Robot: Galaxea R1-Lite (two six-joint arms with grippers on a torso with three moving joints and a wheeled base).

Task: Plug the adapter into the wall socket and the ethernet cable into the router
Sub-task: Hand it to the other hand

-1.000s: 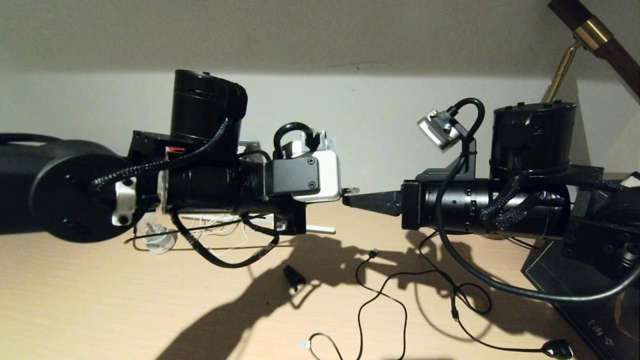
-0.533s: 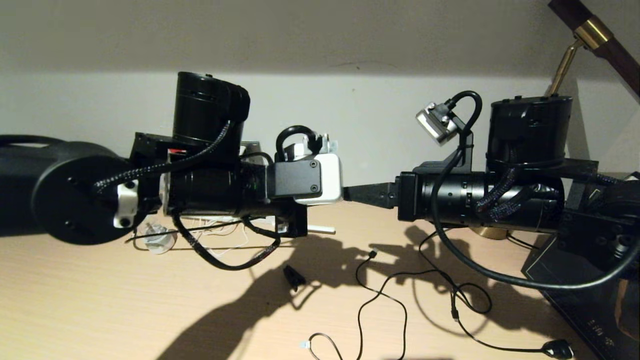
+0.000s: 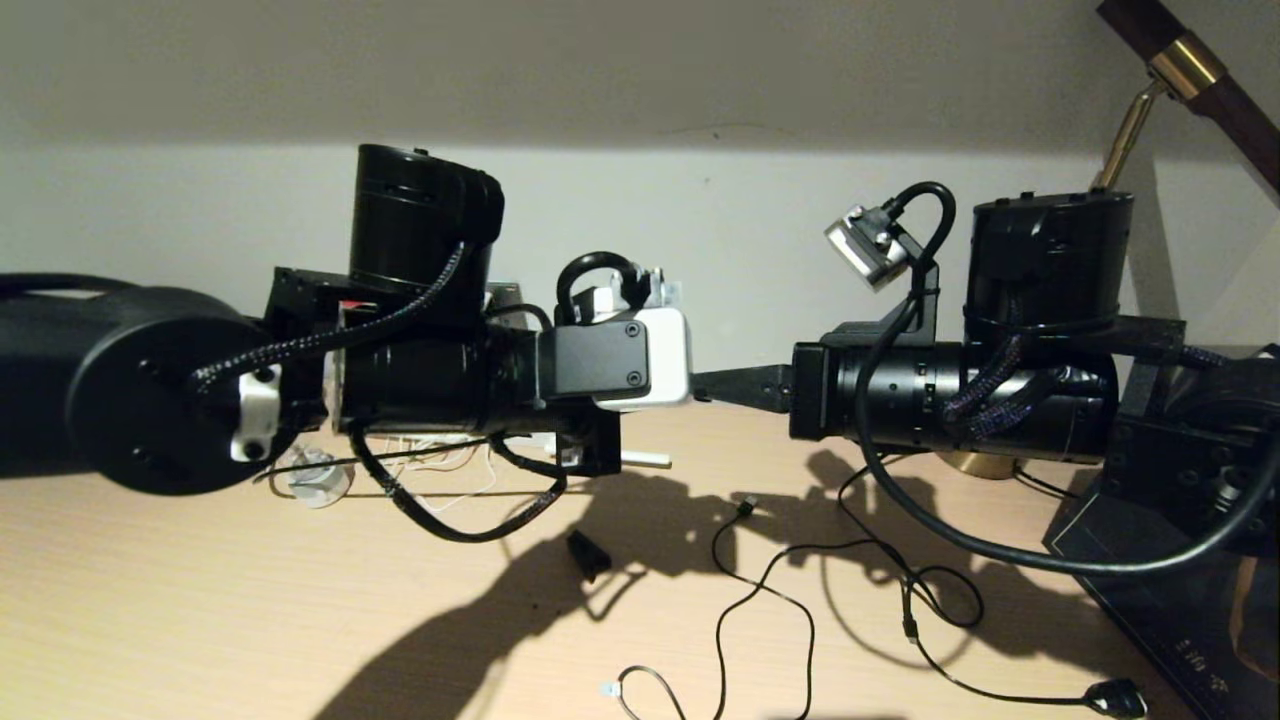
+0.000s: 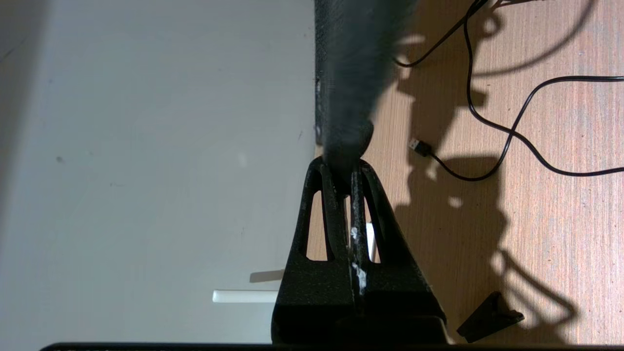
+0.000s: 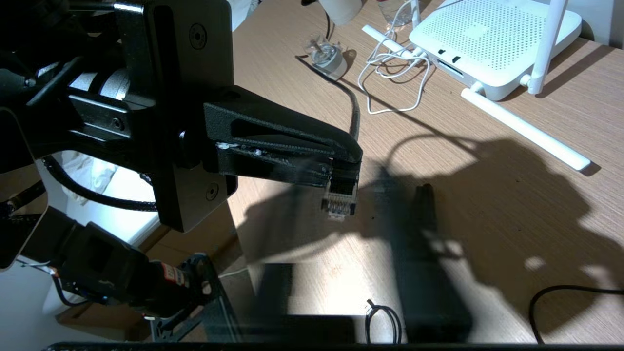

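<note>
My left gripper [image 5: 347, 163] is shut on the ethernet cable's clear connector [image 5: 339, 201], which hangs from the fingertips above the table. The black cable [image 5: 354, 114] trails back from it toward the router [image 5: 487, 44], a flat white box with stick antennas and dark ports on its near edge. My right gripper [image 5: 352, 226] is open, its blurred fingers [image 5: 429, 253] on either side of the connector. In the head view the two grippers meet tip to tip [image 3: 705, 387] in mid-air. A thin white cord [image 5: 395, 83] lies coiled by the router. The adapter itself lies near the router.
On the wooden table lie a black USB-tipped cable [image 3: 745, 507], a small black clip [image 3: 588, 553] and looping black cords [image 3: 940, 600]. A brass lamp [image 3: 1125, 130] and a dark box [image 3: 1180, 600] stand at the right. The white wall [image 3: 760, 250] is close behind.
The right arm has moved slightly left, its fingertips still at the left gripper's tip. The connector that showed between them is now covered in the head view.
</note>
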